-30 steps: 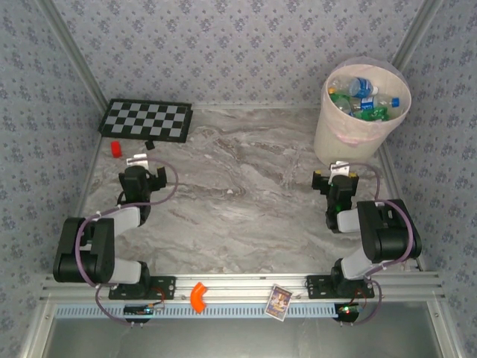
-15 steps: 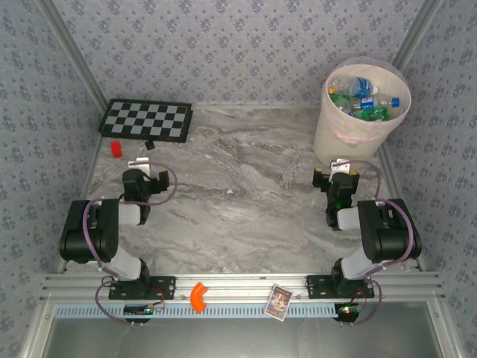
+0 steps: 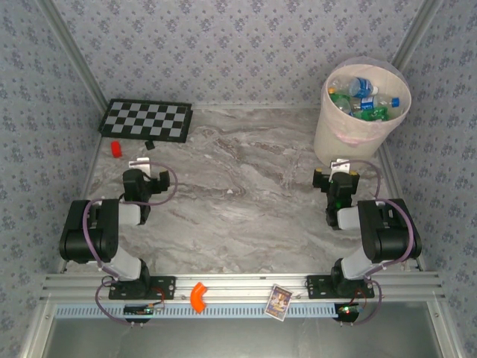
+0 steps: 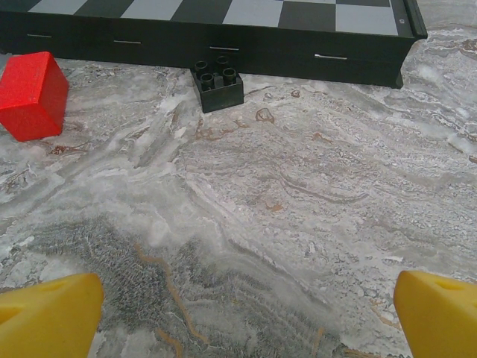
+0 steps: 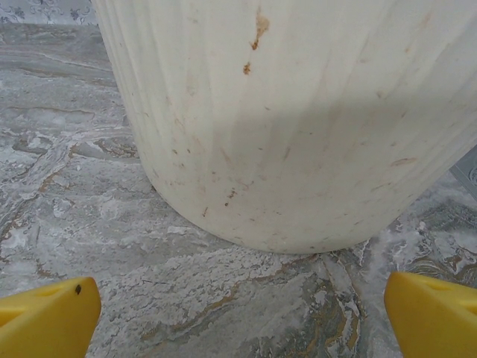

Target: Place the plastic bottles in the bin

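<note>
Bottles [image 3: 360,97] are lying heaped inside the bin [image 3: 332,142], clear ones with blue labels mixed among green ones, and every bottle I am seeing is in there. Judging by that, the job is looking finished. Bin is standing upright at the far right corner of the table [image 3: 246,201], close to the wall, probably so that the right arm is needing only a short reach to drop things in. Right gripper [image 5: 238,317] is hanging low just in front of the bin's base, facing its pale, stained wall, jaws spread fully wide and gripping nothing; its yellow fingertips [image 5: 45,317] are showing with bare marble between them. Left gripper [image 4: 238,313] is sitting low on the opposite side, equally wide apart and empty, pointing toward the checkerboard [image 3: 145,119]. Red block [image 4: 30,93] and a dark studded brick [image 4: 218,86] are lying by the board's front edge, well apart from the fingers. Neither is a bottle, so I am reading them as clutter, not cargo. Both arms are sitting folded back near their bases, which is looking like a resting pose rather than a reach. No further grasp is seeming necessary.
</note>
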### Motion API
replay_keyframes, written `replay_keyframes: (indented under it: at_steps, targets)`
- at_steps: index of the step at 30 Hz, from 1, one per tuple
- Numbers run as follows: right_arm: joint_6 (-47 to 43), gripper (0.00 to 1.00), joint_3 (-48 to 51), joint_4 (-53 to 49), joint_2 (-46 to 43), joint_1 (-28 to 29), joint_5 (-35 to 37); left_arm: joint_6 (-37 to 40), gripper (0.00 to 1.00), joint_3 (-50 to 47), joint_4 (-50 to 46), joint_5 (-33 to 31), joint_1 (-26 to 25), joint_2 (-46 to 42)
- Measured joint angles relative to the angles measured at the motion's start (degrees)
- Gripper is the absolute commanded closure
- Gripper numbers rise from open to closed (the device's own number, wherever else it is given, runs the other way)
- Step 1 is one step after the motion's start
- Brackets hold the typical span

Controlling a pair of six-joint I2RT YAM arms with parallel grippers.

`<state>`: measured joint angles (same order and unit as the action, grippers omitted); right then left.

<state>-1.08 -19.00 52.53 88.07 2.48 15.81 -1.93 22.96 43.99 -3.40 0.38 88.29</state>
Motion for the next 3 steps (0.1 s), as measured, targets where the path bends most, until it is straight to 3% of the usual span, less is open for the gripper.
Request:
replay_keyframes:
  at_steps: [3]
  targets:
    - [0.0,0.01,0.0,0.0,0.0,-0.1,0.0,0.0,0.0,0.0,0.0,0.0,0.0,0.0]
